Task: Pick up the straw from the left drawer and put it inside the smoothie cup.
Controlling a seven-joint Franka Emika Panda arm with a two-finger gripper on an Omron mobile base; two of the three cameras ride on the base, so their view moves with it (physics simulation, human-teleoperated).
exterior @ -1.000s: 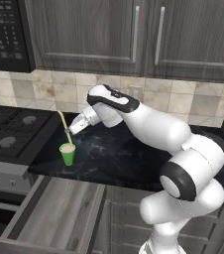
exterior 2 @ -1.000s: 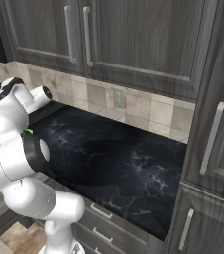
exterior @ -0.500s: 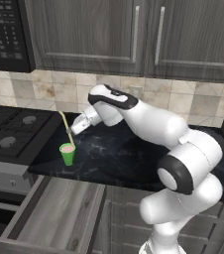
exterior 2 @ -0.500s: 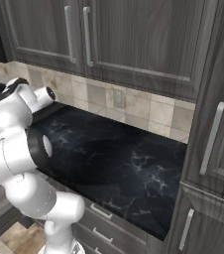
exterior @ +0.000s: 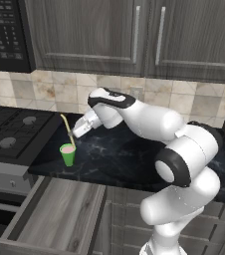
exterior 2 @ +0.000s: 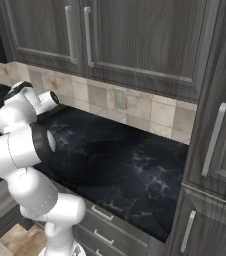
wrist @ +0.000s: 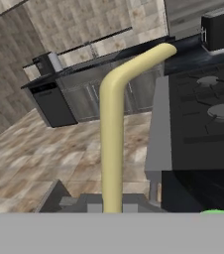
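Dark marble counter [exterior: 129, 164] between the stove [exterior: 15, 132] and the tall cabinets is where you're working.

Change over the last second: the wrist pulled in a bit toward the arm's base, and the straw [exterior: 67, 132] went with it. Straw now leans from the gripper [exterior: 77, 132] down to the smoothie cup [exterior: 67, 154], lower end at the pink rim. My read: it's at or just inside the mouth. Depth of insertion can't be confirmed from here.

Gripper is closed on the straw. In the hand view the straw [wrist: 113, 134] rises from between the fingers and bends near its top, and a sliver of the green cup [wrist: 214, 213] shows at lower right.

Containers:
- Cup: pink contents visible at the rim, upright on the counter near its front edge.
- Left drawer [exterior: 59, 214]: pulled out below the counter, bare wood bottom in the visible part.

Remaining, as I judge it: seat the straw deeper, then release. Risk is tipping the cup if you push sideways.
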